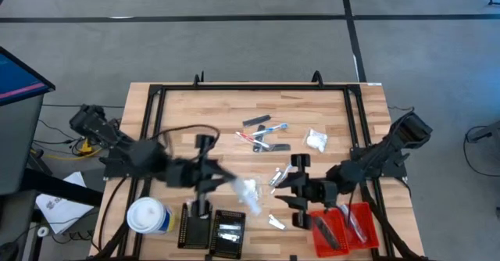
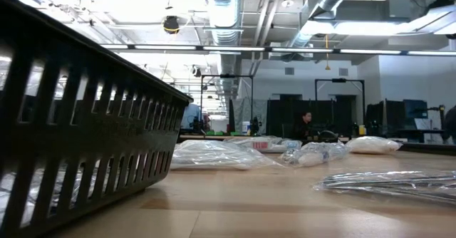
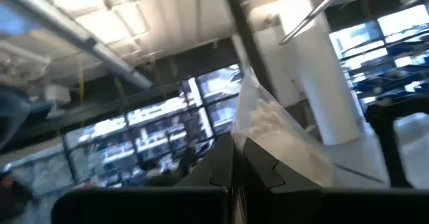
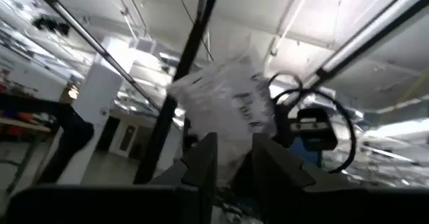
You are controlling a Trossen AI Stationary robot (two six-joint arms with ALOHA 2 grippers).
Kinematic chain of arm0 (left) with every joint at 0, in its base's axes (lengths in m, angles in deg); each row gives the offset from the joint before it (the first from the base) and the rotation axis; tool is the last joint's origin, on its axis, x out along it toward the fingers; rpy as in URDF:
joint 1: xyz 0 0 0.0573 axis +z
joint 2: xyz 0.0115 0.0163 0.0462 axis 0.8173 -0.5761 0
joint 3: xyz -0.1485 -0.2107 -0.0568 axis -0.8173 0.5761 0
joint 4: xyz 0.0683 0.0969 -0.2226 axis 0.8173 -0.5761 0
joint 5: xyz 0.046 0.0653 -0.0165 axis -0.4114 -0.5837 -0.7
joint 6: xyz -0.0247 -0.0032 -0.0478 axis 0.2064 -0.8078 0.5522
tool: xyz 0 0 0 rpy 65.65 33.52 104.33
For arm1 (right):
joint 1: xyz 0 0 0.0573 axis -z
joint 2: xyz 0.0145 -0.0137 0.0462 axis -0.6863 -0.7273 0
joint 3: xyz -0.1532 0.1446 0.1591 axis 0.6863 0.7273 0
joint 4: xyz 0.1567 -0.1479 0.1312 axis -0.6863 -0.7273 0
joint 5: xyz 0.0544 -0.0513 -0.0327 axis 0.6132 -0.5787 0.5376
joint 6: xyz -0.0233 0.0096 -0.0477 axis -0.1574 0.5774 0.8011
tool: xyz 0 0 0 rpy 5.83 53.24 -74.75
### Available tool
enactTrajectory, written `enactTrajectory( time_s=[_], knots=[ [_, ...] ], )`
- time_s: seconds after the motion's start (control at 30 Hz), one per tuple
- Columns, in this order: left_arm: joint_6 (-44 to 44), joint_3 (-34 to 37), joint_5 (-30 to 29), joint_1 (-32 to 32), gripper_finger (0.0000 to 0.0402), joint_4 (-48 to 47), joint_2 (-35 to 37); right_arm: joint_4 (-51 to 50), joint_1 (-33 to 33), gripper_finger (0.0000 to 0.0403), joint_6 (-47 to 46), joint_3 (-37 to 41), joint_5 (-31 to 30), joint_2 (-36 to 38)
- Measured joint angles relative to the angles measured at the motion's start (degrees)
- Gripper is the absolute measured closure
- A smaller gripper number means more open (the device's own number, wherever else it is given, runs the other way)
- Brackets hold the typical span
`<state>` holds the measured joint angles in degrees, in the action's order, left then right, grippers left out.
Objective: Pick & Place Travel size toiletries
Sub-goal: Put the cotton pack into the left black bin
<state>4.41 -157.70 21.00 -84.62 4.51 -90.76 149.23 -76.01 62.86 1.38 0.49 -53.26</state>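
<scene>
Both grippers are raised over the near half of the table. My left gripper (image 1: 223,180) (image 3: 234,174) is shut on a clear packet with white contents (image 1: 247,193) (image 3: 275,133). My right gripper (image 1: 291,184) (image 4: 234,162) is slightly open near a crinkled whitish packet with dark writing (image 4: 231,100). More toiletries lie on the wood: a dark bar (image 1: 256,121), thin blue and red sticks (image 1: 266,133), a white puffy packet (image 1: 316,141) and a small sachet (image 1: 276,223). Neither gripper shows in the low view. My left gripper pinches the clear packet's lower edge (image 3: 242,143) between its two shut fingers. The fingers slant upward, and the packet stands out beyond their ends. My right gripper's two fingers stand apart with nothing between them. These fingers also slant upward, and the whitish packet is beyond them.
A black ribbed tray (image 1: 209,231) (image 2: 71,124) stands at the near edge, with a white-topped canister (image 1: 147,216) to its left. A red tray (image 1: 361,214) holding items is at the near right. A dark frame (image 1: 234,87) borders the table. Clear bags (image 2: 214,154) lie mid-table.
</scene>
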Motion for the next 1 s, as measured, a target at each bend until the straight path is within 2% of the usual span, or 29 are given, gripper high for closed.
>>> enactTrajectory(
  time_s=[0.2,0.33,0.43,0.6,1.0],
  knots=[
    [5.0,0.0,4.2,4.7,0.0401,1.2,-2.7,-1.9,1.4,0.0229,0.0,-0.4,-1.0,0.0],
    [5.2,0.0,4.4,5.1,0.0401,1.4,-3.2,-1.8,1.4,0.0164,0.0,-0.4,-1.9,0.0],
    [5.3,0.0,4.4,4.9,0.0401,1.3,-3.8,-1.8,1.4,0.0133,0.0,-0.4,-2.1,0.0],
    [5.3,0.0,4.4,3.9,0.0401,1.1,-3.7,-1.7,1.9,0.0118,-0.9,-0.4,-2.3,0.0],
    [6.9,0.0,4.8,1.9,0.0401,-0.9,-3.7,-1.7,2.5,0.0117,-1.2,-0.4,-5.1,0.0]
  ],
)
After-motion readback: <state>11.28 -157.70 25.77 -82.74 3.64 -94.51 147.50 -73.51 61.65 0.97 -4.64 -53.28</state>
